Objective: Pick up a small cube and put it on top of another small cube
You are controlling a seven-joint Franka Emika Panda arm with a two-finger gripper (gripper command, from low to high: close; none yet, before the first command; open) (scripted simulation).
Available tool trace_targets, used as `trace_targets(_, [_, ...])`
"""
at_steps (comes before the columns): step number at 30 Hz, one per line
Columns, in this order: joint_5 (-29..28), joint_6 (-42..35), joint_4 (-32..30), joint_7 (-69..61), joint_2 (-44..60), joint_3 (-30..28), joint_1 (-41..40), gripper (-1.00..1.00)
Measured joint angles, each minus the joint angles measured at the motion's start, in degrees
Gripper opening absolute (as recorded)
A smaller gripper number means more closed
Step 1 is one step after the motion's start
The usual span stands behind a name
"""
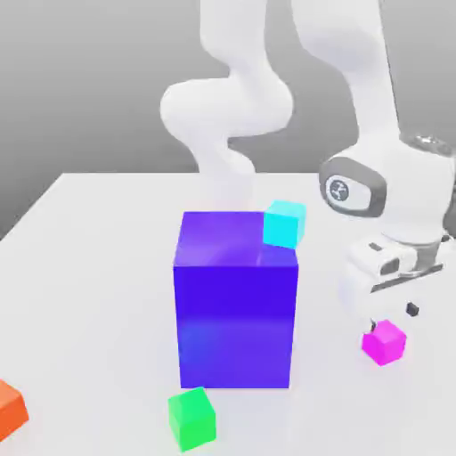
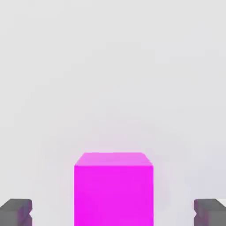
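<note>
Since the grasp is not made, task is early: reach looks mostly done, everything after it is left. Going left to right in the exterior view.

Far left, near edge: orange cube, partly cut off by the frame. No part in the job so far.

Next, near side, left of centre: green cube on the desk, just in front of the big blue-purple block. Untouched by the arm.

Centre: the block, upright on the desk. By its top right corner, cyan cube; looks like it sits on the block or behind it, can't tell which. Also well apart from the arm.

Right side: magenta cube, the small one to pick, on the desk, right of the block and apart from it. Hand is right above/around it, pointing down. Hand is open, fingers wide apart, one each side of the cube in the hand view with a clear gap on both sides; no contact, nothing clamped.

Status: approach nearly complete, cube lined up between the fingers. Left to do, as judged: a bit more lowering if needed, close on the cube, lift, carry, set on another small cube, let go, back off. Which cube is the base, can't tell; none has the magenta one on it. Carrying left would likely need height to clear the block. Risk: closing too high gives a shallow grip and the cube may slip or tilt.
</note>
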Motion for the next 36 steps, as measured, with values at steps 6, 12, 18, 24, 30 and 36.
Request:
trace_targets(6, [-2.45, 2.56, 0.73, 1.93, 3.15, -4.15, 3.62, -1.0])
trace_targets(12, [3.25, -1.35, -0.6, -2.42, -2.11, 1.3, -0.53, -1.0])
trace_targets(18, [15.19, -8.3, -1.66, -14.81, -10.02, 4.95, -6.58, -1.0])
trace_targets(24, [20.33, -12.64, 1.36, -29.68, -11.44, 2.47, -14.13, -1.0])
trace_targets(30, [19.39, -16.01, 4.84, -42.58, -11.52, -2.92, -25.27, -1.0])
trace_targets(36, [18.3, -18.2, 8.21, -54.5, -10.7, -6.99, -34.9, -1.0])
